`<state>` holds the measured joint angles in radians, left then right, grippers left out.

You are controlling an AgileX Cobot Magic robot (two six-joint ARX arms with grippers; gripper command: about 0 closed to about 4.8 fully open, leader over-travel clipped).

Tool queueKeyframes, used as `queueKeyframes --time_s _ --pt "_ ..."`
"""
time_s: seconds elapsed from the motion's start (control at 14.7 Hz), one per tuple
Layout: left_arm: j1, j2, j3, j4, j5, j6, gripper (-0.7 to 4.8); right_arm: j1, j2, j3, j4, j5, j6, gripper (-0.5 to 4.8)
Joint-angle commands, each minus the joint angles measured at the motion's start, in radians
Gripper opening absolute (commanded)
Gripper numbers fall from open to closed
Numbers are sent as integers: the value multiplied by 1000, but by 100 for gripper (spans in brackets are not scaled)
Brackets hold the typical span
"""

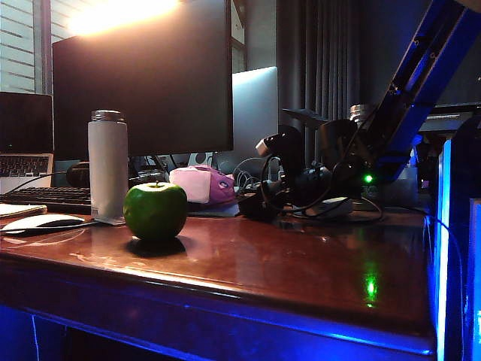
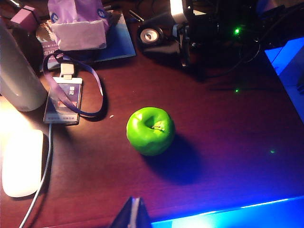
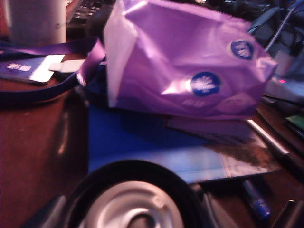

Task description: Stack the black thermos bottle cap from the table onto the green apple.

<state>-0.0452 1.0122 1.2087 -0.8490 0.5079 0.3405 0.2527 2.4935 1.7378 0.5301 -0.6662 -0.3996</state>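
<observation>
— Table (image 1: pixel 285 263), exterior view: glossy reddish-brown wood with a dark monitor (image 1: pixel 143 75) behind it. What stands on the table?

— Item one: the green apple (image 1: pixel 155 210), upright and stem up, near the front edge, just beside a white bottle (image 1: pixel 107 165). Item two: the right gripper (image 1: pixel 264 197), low at the back among cables, well apart from the apple. This view does not show the left gripper, and I cannot pick out the cap here.

— Left wrist view?

— The black thermos bottle cap (image 2: pixel 151 34) sits on the wood at the back, its pale inside facing up, beside the blue pad under the purple tissue pack (image 2: pixel 78 21). The right gripper is just beside it, on the side away from the pack. The apple lies alone in the open middle. Only one dark tip of the left gripper (image 2: pixel 133 216) shows, and its fingers are shut.

— Right wrist view?

— The cap fills the near edge, close under the camera, with grey finger parts on either side. I cannot tell whether they press its wall or stand clear.

— Handling note for this step?

— It looks like the grasp. The fingers should be centred across the cap's widest line and pinch the wall squarely, low enough that it cannot tip. The lift should go straight up, clear of the pack and cables. The apple's crown is rounded and dimpled, so the cap needs to be carried level and set down centred over the stem.
</observation>
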Motion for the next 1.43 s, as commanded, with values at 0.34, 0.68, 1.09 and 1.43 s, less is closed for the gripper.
queueKeyframes --time_s 0.34,0.68,1.09,1.43 --pt "0 -2 4 13 5 1 -5 0 -14 -9 -112 -20 29 280" --pt "0 -3 4 13 5 1 -5 -3 -61 -9 -145 -32 34 279" --pt "0 -3 4 13 5 1 -5 -2 -122 -9 -191 -48 145 279" --pt "0 -3 4 13 5 1 -5 5 -202 -9 -231 -140 146 283"
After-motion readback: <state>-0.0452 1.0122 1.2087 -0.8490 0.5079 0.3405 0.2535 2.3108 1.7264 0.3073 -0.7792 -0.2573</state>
